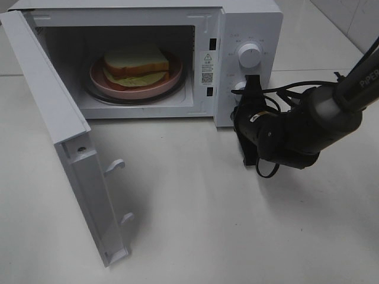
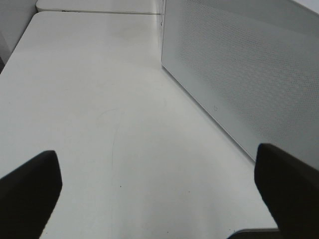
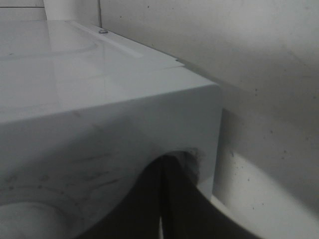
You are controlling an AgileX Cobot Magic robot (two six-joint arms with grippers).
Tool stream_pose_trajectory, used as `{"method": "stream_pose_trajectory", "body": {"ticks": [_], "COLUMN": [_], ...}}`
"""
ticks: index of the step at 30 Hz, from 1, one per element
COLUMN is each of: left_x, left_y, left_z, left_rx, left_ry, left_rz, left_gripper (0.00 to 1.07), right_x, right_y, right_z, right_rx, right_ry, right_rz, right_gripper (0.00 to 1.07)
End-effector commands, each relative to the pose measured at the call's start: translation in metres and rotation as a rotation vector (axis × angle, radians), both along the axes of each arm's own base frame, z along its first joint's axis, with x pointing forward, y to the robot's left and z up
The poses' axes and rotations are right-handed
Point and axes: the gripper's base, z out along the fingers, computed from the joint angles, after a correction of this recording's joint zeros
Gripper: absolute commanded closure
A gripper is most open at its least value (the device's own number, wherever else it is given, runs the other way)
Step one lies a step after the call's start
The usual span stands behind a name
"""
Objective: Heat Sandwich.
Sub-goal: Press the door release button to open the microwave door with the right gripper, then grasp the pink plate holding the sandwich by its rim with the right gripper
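Observation:
The sandwich point(image 1: 137, 63), white bread with tan crusts and yellow-green filling, lies on a round pink plate point(image 1: 172, 81) inside the open white microwave point(image 1: 249, 23). My right gripper point(image 1: 251, 86) is at the control panel, right beside the lower knob point(image 1: 238, 87). In the right wrist view its fingers point(image 3: 149, 199) are pressed together against the panel, so the gripper point(image 3: 163, 167) is shut with nothing seen between the fingers. My left gripper point(image 2: 157, 154) is open and empty over the table beside the microwave's open door. It does not show in the exterior view.
The microwave door point(image 1: 65, 130) stands wide open toward the front left, with two latch hooks point(image 1: 115, 165) on its edge. The upper knob point(image 1: 249, 54) sits above my right gripper. A black cable point(image 1: 296, 89) loops by the right arm on the white table point(image 1: 195, 213).

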Motion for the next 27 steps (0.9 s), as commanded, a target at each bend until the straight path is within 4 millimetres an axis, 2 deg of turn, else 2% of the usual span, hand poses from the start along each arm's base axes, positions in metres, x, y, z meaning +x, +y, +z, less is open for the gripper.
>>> {"method": "stream_pose_trajectory", "body": {"ticks": [1, 4, 14, 27], "left_x": [0.0, 0.0, 0.0, 0.0], "left_y": [0.0, 0.0, 0.0, 0.0], "left_z": [-0.001, -0.001, -0.001, -0.001], "left_rx": [-0.007, -0.007, -0.007, -0.007], "left_ry": [-0.004, -0.004, -0.004, -0.004], "left_rz": [0.005, 0.005, 0.005, 0.005], "left_gripper": [0.09, 0.09, 0.09, 0.09], "right_x": [0.002, -0.001, -0.031, -0.062], "right_y": [-0.006, -0.007, -0.017, -0.018], "right_z": [0.014, 0.015, 0.025, 0.052], "right_rx": [0.023, 0.023, 0.001, -0.116], "right_ry": [-0.044, -0.028, 0.048, 0.112], "right_rz": [-0.014, -0.009, 0.042, 0.274], "right_gripper": [1.07, 1.07, 1.07, 1.06]}}
